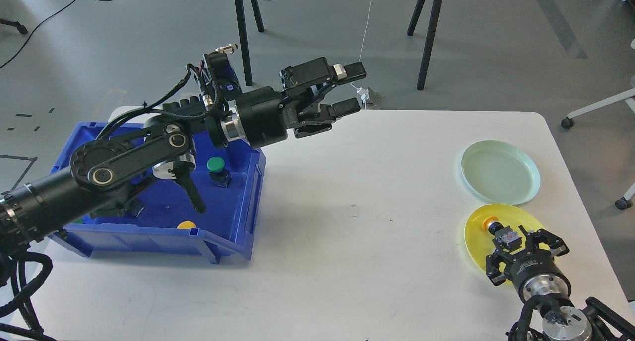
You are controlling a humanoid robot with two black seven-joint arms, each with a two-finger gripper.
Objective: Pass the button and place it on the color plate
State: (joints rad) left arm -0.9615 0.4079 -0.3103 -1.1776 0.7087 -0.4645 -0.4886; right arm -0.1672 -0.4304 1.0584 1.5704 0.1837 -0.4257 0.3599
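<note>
A yellow-capped button (497, 230) is by my right gripper (511, 238) at the bottom right. The gripper is open at the button's dark body. The cap is low over the yellow plate (475, 239); I cannot tell whether it touches. My left gripper (351, 89) is open and empty, held above the table's far edge next to the blue bin (233, 241). A pale green plate (500, 172) lies just beyond the yellow plate.
The blue bin at the left holds a green button (216, 165) and another yellow button (186, 225); my left arm hides part of its inside. Black stand legs (241, 33) rise behind the table. The white table (357, 217) stretches between the bin and the plates.
</note>
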